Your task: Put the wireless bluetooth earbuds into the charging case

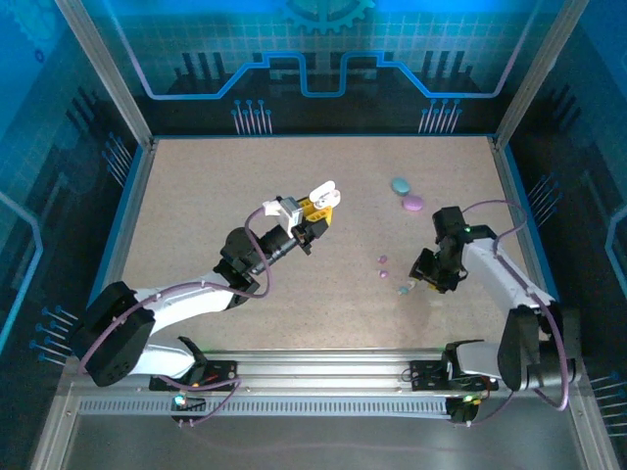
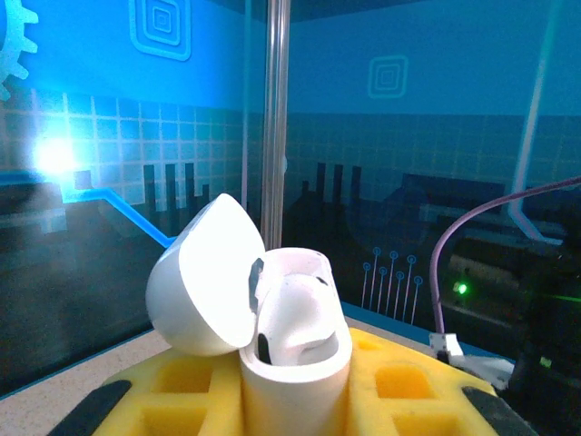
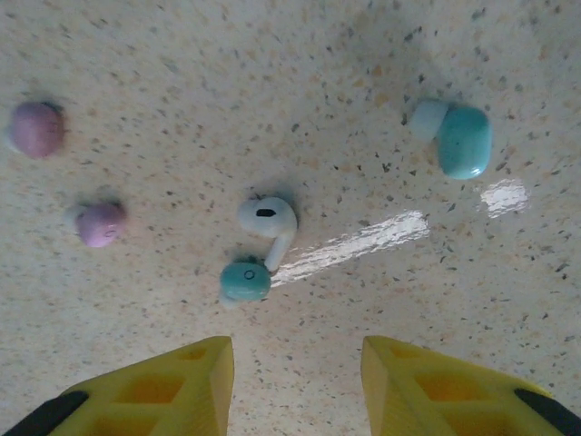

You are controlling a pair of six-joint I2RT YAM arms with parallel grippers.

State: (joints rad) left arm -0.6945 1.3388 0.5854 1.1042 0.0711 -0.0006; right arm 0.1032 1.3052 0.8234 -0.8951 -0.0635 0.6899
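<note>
My left gripper (image 1: 315, 211) is raised mid-table, shut on a white charging case (image 2: 295, 372) that stands upright between its yellow pads (image 2: 408, 381). The case lid (image 2: 204, 277) is swung open to the left, and one white earbud (image 2: 300, 313) sits inside. My right gripper (image 3: 298, 363) hovers low over the table, open, with nothing between its fingers. Just ahead of it lie a white earbud (image 3: 268, 221) and a teal earbud (image 3: 245, 281), touching. A second teal earbud (image 3: 458, 138) lies to the far right, and two pink-purple earbuds (image 3: 36, 129) (image 3: 100, 223) to the left.
A teal case (image 1: 400, 185) and a purple case (image 1: 413, 203), both closed, lie on the table beyond the right gripper. Blue walls and metal posts (image 1: 108, 78) fence the speckled table (image 1: 216, 196). A rail (image 1: 323, 367) runs along the near edge.
</note>
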